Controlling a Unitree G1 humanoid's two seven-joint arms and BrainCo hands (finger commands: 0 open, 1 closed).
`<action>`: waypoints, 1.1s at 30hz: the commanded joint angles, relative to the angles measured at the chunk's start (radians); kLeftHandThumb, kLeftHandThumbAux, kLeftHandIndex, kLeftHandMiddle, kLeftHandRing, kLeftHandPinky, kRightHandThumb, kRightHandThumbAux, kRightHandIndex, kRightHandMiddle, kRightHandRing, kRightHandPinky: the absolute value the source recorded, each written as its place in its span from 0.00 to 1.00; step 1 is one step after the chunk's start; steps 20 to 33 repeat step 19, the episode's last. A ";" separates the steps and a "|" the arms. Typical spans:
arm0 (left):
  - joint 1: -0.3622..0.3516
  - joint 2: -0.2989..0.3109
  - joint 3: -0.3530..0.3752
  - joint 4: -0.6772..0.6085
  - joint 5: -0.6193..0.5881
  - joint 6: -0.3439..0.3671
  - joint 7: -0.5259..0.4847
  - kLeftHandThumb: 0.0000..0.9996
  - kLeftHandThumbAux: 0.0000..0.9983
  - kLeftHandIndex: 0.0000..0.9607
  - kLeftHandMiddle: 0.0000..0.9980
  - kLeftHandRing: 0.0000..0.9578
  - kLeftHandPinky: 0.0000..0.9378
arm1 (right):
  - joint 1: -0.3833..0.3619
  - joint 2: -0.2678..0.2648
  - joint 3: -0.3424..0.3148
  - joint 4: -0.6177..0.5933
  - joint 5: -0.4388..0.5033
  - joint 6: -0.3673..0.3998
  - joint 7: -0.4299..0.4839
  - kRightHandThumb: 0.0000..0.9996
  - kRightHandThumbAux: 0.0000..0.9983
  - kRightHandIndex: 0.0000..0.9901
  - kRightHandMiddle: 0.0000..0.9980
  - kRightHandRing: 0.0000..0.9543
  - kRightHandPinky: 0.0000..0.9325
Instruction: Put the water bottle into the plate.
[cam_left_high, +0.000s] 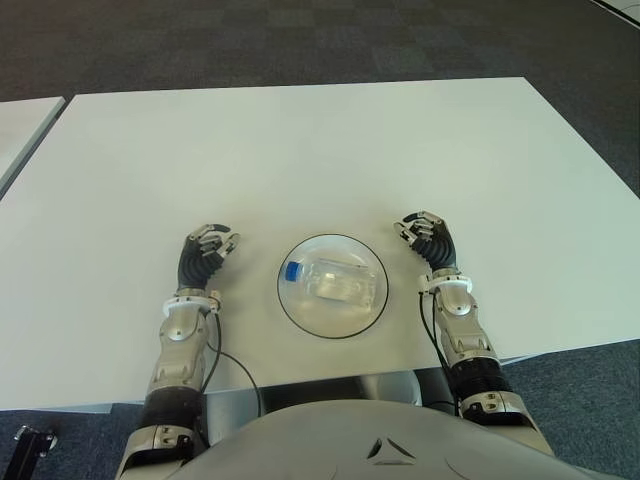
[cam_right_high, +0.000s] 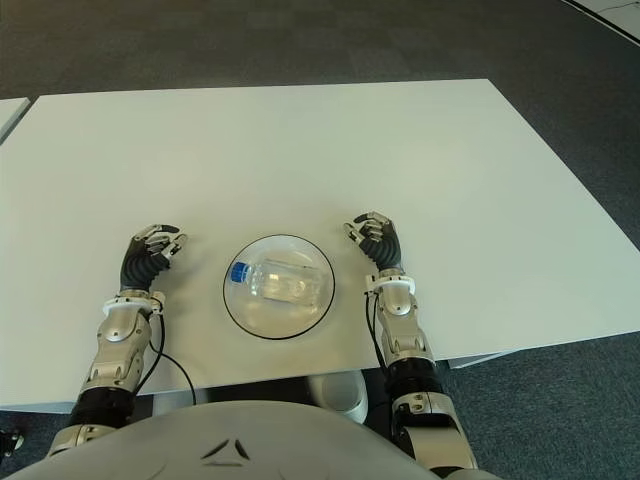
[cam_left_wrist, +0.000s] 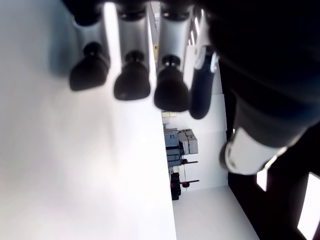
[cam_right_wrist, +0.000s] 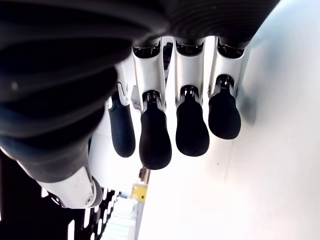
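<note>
Left eye view: we see the water bottle (cam_left_high: 337, 280) lying on its side inside the plate (cam_left_high: 298, 313), blue cap (cam_left_high: 291, 270) toward the robot's left, clear body running toward the right. The plate is a clear round dish with a dark rim, sitting on the white table (cam_left_high: 300, 150) near its front edge, centered between the two arms.

We see the left hand (cam_left_high: 205, 250) just to the left of the plate, apart from it, fingers curled inward, nothing in them. In the left wrist view, the fingertips (cam_left_wrist: 131, 87) hang in a row over bare table surface, no object between them and the palm.

We see the right hand (cam_left_high: 427, 238) to the right of the plate, also apart from it, fingers curled, holding nothing. In the right wrist view, its dark fingertips (cam_right_wrist: 191, 134) are bent down side by side next to the white tabletop, nothing in its grasp.

Neither hand touches bottle or plate. We can't tell whether the hands touch the table. Dark carpet floor (cam_left_high: 300, 40) shows beyond the far table edge.
</note>
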 joint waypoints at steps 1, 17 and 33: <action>0.013 -0.001 -0.015 0.025 0.032 0.020 0.004 0.71 0.72 0.46 0.81 0.85 0.86 | 0.017 0.009 0.003 0.004 0.000 0.026 -0.001 0.71 0.73 0.44 0.73 0.75 0.75; -0.009 0.000 -0.007 0.110 0.081 -0.047 0.016 0.71 0.72 0.46 0.81 0.84 0.83 | 0.022 0.009 0.006 -0.001 0.001 0.015 0.008 0.71 0.73 0.44 0.74 0.76 0.77; -0.010 0.000 -0.007 0.116 0.083 -0.053 0.016 0.71 0.72 0.46 0.81 0.84 0.84 | 0.023 0.010 0.006 -0.004 0.001 0.017 0.008 0.71 0.73 0.44 0.74 0.76 0.77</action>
